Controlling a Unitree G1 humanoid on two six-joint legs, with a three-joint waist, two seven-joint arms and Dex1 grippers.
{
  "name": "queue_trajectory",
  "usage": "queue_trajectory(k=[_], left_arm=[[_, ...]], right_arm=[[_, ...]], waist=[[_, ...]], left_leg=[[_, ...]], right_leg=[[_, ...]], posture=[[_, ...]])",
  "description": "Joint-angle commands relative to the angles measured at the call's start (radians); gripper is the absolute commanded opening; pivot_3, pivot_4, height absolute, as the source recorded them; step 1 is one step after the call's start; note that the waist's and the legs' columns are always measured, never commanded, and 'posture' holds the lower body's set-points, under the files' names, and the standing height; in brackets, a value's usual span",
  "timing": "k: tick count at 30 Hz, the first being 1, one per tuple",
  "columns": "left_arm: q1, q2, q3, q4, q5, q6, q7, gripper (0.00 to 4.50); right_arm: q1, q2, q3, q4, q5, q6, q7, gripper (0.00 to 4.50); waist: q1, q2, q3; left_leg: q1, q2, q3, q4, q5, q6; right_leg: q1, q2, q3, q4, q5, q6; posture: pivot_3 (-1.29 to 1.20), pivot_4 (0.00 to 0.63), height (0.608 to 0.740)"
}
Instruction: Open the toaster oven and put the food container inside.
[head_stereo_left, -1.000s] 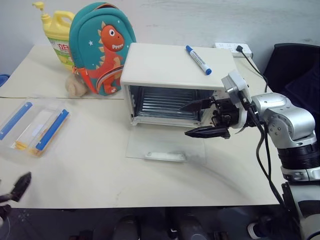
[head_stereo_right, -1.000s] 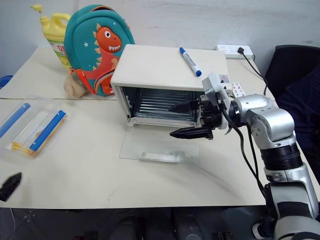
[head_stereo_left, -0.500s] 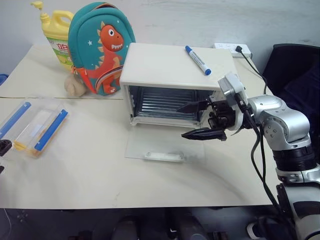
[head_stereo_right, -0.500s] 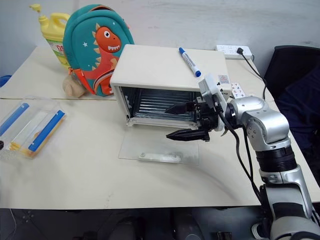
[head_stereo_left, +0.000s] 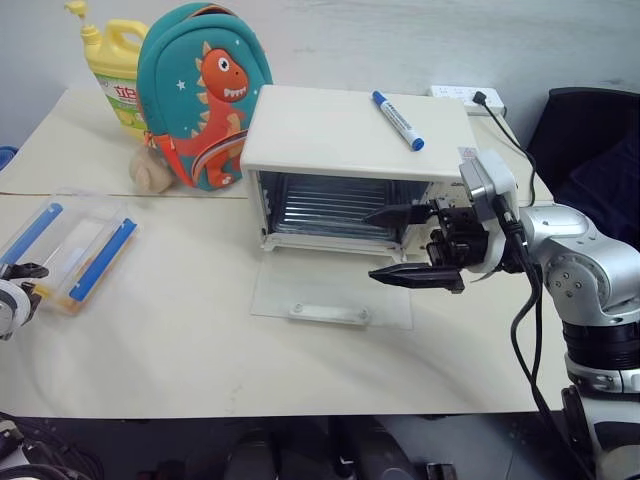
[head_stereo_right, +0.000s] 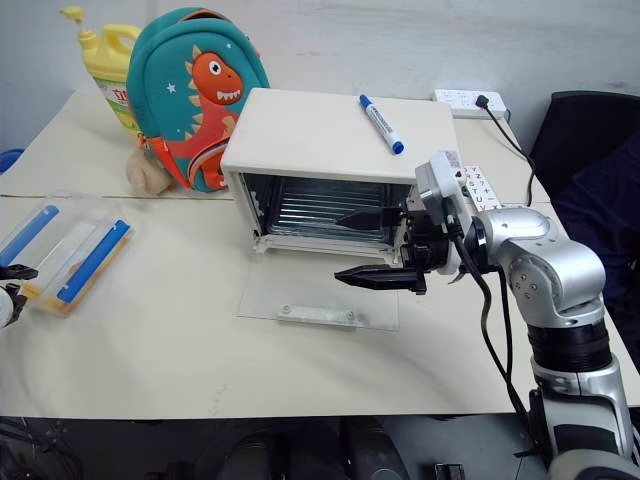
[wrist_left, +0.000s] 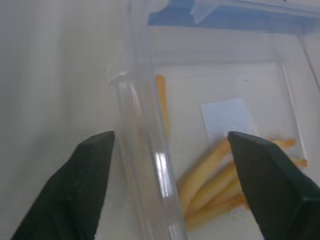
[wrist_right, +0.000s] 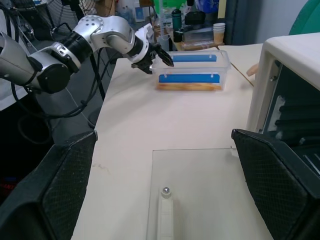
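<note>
Left claw (wrist_left: 167, 187) stands wide astride the near wall of the food container (head_stereo_left: 70, 245), at 9 o'clock on the bench (head_stereo_left: 180, 340). Right claw (head_stereo_left: 402, 245) hangs wide before the toaster oven (head_stereo_left: 350, 150). Door open; gripping and loading remain.

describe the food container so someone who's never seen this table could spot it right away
Start at the cream toaster oven mid-table with its glass door lying open, then look far along the table toward its left edge. There lies the food container, a shallow clear box beside the left gripper. Two blue clips and yellow sticks inside set it apart from the dinosaur backpack behind.
</note>
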Motion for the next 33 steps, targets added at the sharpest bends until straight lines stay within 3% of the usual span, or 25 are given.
queue_trajectory(k=[1, 7, 10, 14, 19, 26, 29, 33], left_arm=[[-0.036, 0.028, -0.007, 0.035, 0.057, -0.011, -0.021, 2.62], [-0.063, 0.048, -0.007, 0.073, 0.117, 0.024, -0.05, 0.69], [-0.044, 0.087, -0.005, 0.073, 0.147, 0.074, -0.103, 0.06], [-0.008, 0.188, -0.033, 0.044, 0.153, 0.223, -0.263, 0.0], [0.111, 0.385, -0.09, -0.106, 0.156, 0.42, -0.651, 0.0], [0.181, 0.494, -0.126, -0.384, 0.101, 0.54, -1.059, 0.0], [0.054, 0.452, -0.292, -0.481, -0.006, 0.546, -1.044, 0.0], [-0.098, 0.366, -0.465, -0.499, -0.045, 0.531, -0.914, 0.0]], right_arm=[[0.013, -0.025, -0.057, -0.058, 0.035, 0.007, -0.029, 4.5], [0.055, -0.056, -0.082, -0.096, 0.05, 0.019, -0.058, 4.5], [0.086, -0.095, -0.111, -0.105, 0.07, 0.052, -0.071, 4.5], [0.154, -0.137, -0.167, -0.141, 0.088, 0.058, -0.086, 4.5], [0.283, -0.192, -0.26, -0.178, 0.095, 0.046, -0.089, 4.5], [0.42, -0.207, -0.36, -0.231, 0.121, 0.048, -0.128, 4.5], [0.475, -0.203, -0.397, -0.25, 0.118, 0.035, -0.145, 4.5], [0.521, -0.208, -0.439, -0.275, 0.13, 0.034, -0.162, 4.5]], waist=[[0.001, 0.0, 0.0], [0.002, 0.0, 0.0], [0.002, -0.001, 0.0], [0.0, -0.002, 0.0], [-0.001, -0.004, 0.0], [-0.001, -0.002, 0.002], [0.003, -0.001, 0.002], [0.003, -0.001, 0.002]], left_leg=[[0.0, 0.0, 0.0, 0.0, 0.0, 0.0], [0.0, 0.0, 0.0, 0.0, 0.0, 0.0], [0.0, 0.0, -0.001, 0.0, 0.0, 0.0], [-0.001, 0.0, -0.001, -0.001, 0.0, 0.0], [-0.003, 0.0, 0.0, -0.001, 0.0, -0.001], [-0.001, 0.0, 0.001, -0.003, 0.0, -0.002], [-0.001, 0.0, 0.001, -0.003, 0.0, -0.001], [-0.001, -0.002, 0.0, -0.003, -0.001, 0.0]], right_leg=[[0.0, 0.0, 0.0, 0.0, 0.0, 0.0], [0.0, 0.0, 0.0, 0.0, 0.0, 0.0], [0.0, 0.0, 0.0, 0.0, 0.0, 0.0], [-0.001, 0.0, 0.0, 0.0, 0.0, 0.0], [-0.003, 0.0, 0.0, -0.001, 0.0, -0.001], [-0.003, -0.001, 0.001, -0.001, -0.001, -0.002], [-0.003, 0.0, 0.001, -0.001, -0.001, -0.002], [-0.002, 0.0, 0.003, -0.001, 0.0, 0.0]], posture=[[0.0, 0.15, 0.74], [0.0, 0.15, 0.74], [0.0, 0.15, 0.74], [0.0, 0.15, 0.74], [0.0, 0.15, 0.74], [0.0, 0.15, 0.74], [0.0, 0.15, 0.74], [0.0, 0.15, 0.74]])
